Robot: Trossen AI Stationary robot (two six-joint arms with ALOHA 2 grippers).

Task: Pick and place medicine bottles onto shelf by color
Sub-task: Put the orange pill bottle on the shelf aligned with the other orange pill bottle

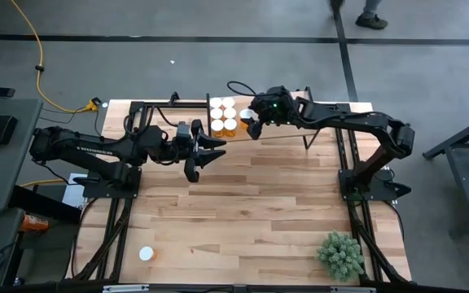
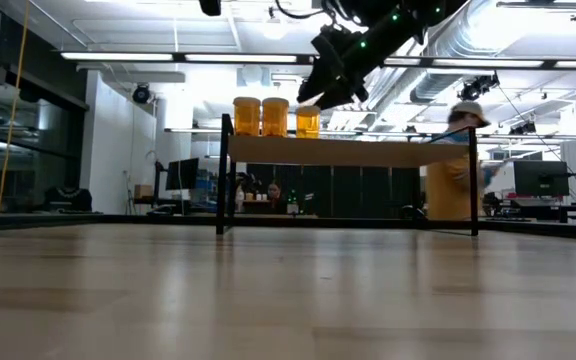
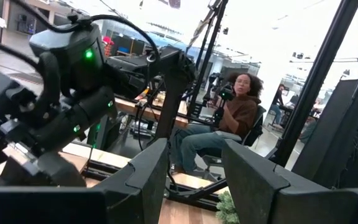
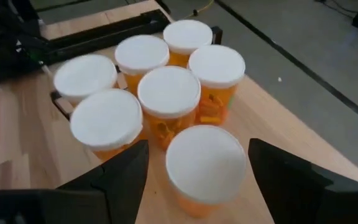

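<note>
Hovering over the shelf (image 1: 320, 130) end: right gripper (image 4: 197, 168), fingers spread apart on either side of a white-capped medicine bottle (image 4: 205, 167), not visibly squeezing it. Standing on the board, that bottle, right beside a cluster of six more bottles (image 4: 166, 93) packed cap to cap. Raised above the middle of the tabletop (image 1: 243, 212): left gripper (image 1: 208, 153), fingers parted, nothing between them. Lying alone near the front-left table edge: one stray bottle (image 1: 146, 254), well apart from the shelf. Sitting at the front-right corner: small green plant (image 1: 340, 255). Seated beyond the table, seen from the left wrist: person (image 3: 225, 124).
</note>
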